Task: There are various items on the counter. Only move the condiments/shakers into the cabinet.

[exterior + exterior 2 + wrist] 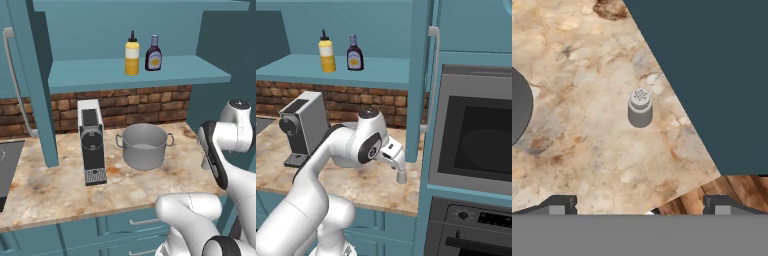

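No text can be read; the sauce bottle label is blurred

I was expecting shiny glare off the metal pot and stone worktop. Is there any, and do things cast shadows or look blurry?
Left base view: no glare; the steel pot looks matte, no shadows lie beside it or the coffee machine. Right base view: flat, even light, sharp edges. Hand view: the shaker is crisp, with barely any shadow on the counter.

A rendered home kitchen: marbled counter, brick backsplash, teal wall cabinet, built-in oven right of the gripper.
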{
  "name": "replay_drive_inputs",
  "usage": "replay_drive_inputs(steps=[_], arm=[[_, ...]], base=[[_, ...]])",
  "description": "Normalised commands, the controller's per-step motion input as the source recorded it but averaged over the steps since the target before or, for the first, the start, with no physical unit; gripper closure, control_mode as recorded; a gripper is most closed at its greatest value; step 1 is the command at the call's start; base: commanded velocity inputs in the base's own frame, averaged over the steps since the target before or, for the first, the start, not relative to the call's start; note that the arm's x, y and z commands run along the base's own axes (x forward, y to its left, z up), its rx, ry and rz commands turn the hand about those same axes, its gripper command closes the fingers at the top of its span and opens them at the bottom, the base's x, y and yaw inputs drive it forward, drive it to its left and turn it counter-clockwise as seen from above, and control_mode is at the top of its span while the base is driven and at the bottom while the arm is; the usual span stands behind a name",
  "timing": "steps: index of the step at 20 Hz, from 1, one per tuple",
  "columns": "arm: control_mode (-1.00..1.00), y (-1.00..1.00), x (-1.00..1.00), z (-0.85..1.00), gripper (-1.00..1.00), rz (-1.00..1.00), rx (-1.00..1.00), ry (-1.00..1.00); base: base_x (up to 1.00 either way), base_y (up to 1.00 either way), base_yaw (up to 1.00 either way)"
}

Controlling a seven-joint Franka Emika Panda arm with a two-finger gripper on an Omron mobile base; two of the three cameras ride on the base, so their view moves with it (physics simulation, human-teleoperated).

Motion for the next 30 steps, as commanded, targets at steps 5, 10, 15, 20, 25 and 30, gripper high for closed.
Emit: replay_drive_inputs(steps=[5,10,15,20,25,30], arm=[[-1.0,-0.05,0.13,-0.28,-1.0,0.0,-0.04,-0.04],[-1.0,-0.01,0.13,-0.33,-1.0,0.0,-0.04,-0.01],[-1.0,-0.02,0.15,-0.36,-1.0,0.0,-0.04,0.0],[-1.0,-0.05,0.23,-0.33,-1.0,0.0,-0.03,0.0],[-1.0,-0.16,0.19,-0.19,-1.0,0.0,0.0,0.01],[-1.0,-0.32,0.16,-0.15,-1.0,0.0,0.02,0.0]], base=[[0.0,0.0,0.0],[0.0,0.0,0.0],[0.0,0.0,0.0],[0.0,0.0,0.0],[0.0,0.0,0.0],[0.0,0.0,0.0]])
